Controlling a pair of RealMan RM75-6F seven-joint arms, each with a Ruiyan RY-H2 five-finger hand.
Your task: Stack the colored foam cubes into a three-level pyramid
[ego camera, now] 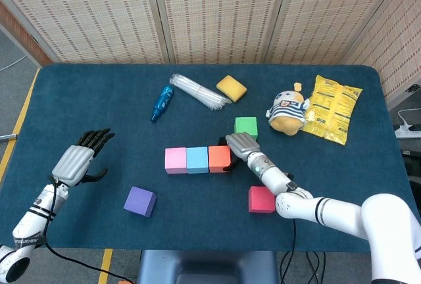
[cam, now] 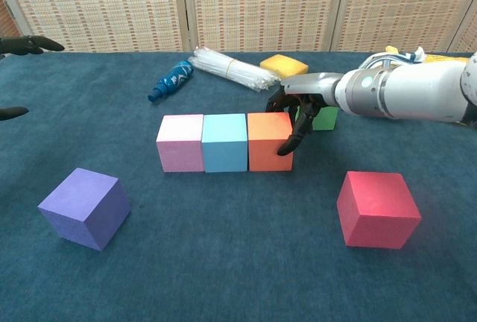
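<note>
Foam cubes, six in all, lie on the dark blue table. Three sit in a row near the middle, faces touching: a pink cube, a light blue cube and an orange cube, left to right in both views. A green cube stands just behind the orange one's right end, partly hidden by the right hand in the chest view. A red cube sits alone toward the front right, and a purple cube alone at the front left, turned at an angle to the row.

The right hand is at the orange cube's right side, its dark fingers reaching behind the cube and its thumb at the front right corner. The left hand hovers over the table's left part, well apart from every cube, fingers spread and holding nothing.

Along the back of the table lie one blue bottle on its side, one bundle of clear plastic straws, one yellow sponge, one plush toy in a striped shirt and one yellow snack bag. Printing shows on the bottle and the bag but is too small to read.
</note>
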